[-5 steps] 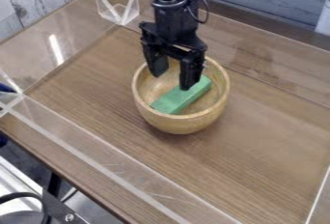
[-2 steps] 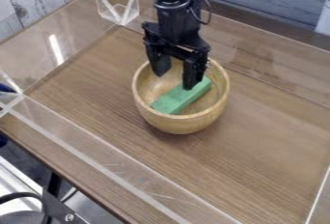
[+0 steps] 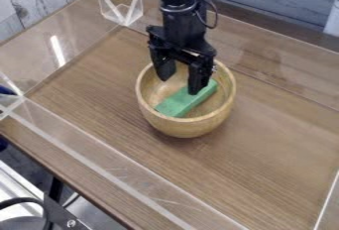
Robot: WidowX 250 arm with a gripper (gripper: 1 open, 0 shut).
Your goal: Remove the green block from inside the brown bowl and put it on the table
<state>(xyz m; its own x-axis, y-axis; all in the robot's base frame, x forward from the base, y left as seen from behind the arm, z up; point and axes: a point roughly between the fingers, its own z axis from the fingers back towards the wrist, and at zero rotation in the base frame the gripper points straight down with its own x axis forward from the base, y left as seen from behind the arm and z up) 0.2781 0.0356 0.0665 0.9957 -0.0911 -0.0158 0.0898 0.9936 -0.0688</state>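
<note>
One green block [image 3: 188, 98] lies inside the brown bowl [image 3: 185, 126], tilted across its floor toward the side nearest the camera; it is a slim rectangular brick with softened edges and a matte, even face. The bowl is round and pale tan, its smooth wall thick at the rim. Over the bowl's far side hangs the pincer [image 3: 181, 70], black and angular, its two fingers spread wide with nothing between them, the tips reaching down within the rim. Beneath the bowl is the tabletop [image 3: 106, 125], brown with a streaky wood grain, plain around the bowl's near side. Beyond the bowl, to its left in the view, stands a clear, glossy angular piece [image 3: 121, 7] with pale edges. Well apart from the bowl, at the near left corner of the view, are black cables [image 3: 47, 206], curved and smooth
</note>
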